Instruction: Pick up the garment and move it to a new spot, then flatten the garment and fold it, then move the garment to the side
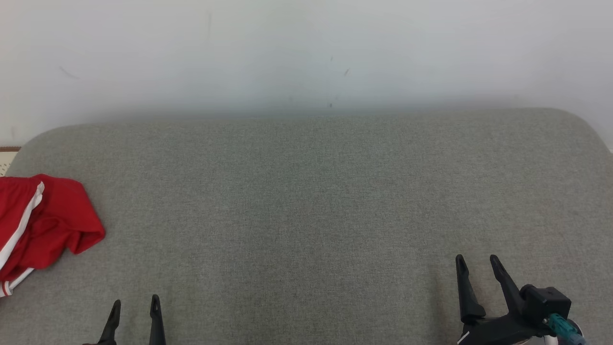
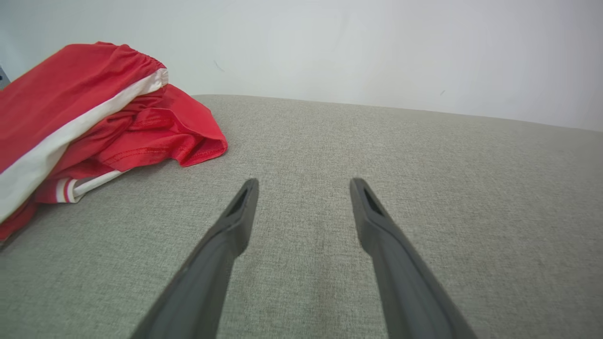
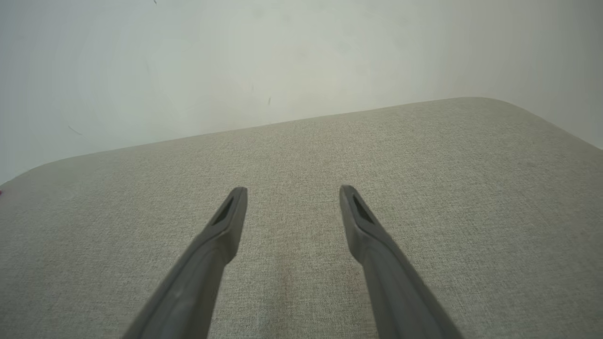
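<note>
The garment point(image 1: 57, 225) was red, with a white side stripe, striped trim and a gathered waistband. It lay crumpled in a loose heap, folded over itself, at the left edge of the grey cushion point(image 1: 306, 201).

Soft, even light leaves barely any shadows; the wall point(image 1: 306, 52) looks hazy, perhaps out of focus.

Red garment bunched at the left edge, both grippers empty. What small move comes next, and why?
Probably swing the left gripper leftward and forward to the red garment. Its jaws stand open and empty over the bare grey surface, the crumpled garment lies untouched just ahead-left of it, and the right gripper sits far across the surface.
</note>
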`<state>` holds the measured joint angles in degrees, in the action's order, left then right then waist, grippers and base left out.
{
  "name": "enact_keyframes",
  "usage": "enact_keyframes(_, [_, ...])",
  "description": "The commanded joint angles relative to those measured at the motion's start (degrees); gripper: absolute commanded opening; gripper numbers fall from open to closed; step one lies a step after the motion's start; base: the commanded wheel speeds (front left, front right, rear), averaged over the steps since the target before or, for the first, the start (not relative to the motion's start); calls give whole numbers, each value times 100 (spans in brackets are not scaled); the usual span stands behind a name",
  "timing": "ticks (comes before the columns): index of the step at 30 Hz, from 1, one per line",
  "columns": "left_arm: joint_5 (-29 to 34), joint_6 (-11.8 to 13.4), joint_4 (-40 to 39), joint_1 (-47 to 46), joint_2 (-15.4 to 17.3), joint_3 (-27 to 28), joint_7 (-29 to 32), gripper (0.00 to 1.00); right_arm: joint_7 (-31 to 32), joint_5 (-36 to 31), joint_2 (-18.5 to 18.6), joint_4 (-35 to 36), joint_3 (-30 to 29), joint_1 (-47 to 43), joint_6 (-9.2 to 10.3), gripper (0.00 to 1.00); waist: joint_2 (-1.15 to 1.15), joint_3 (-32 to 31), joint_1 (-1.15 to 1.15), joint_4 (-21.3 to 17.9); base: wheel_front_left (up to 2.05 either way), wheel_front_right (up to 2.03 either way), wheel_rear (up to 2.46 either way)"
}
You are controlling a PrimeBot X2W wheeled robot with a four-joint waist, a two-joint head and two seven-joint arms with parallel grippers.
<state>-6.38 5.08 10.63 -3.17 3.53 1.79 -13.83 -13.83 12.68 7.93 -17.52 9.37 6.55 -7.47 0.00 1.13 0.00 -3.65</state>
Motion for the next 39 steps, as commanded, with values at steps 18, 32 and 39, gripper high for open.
enact_keyframes(18, [464,-39,143,61,-40,175,-144,100,-147,-582,-60,97,-74,6,-4,100,0,22,0,-27,0,0,0])
enact_keyframes(32, [363,55,76,101,-57,270,-144,100,-147,-256,-83,245,-36,-87,-4,100,0,35,0,393,0,0,0])
enact_keyframes(39, [269,221,24,238,-60,339,-144,100,-138,-233,60,9,505,35,-4,100,0,-15,0,955,0,0,0])
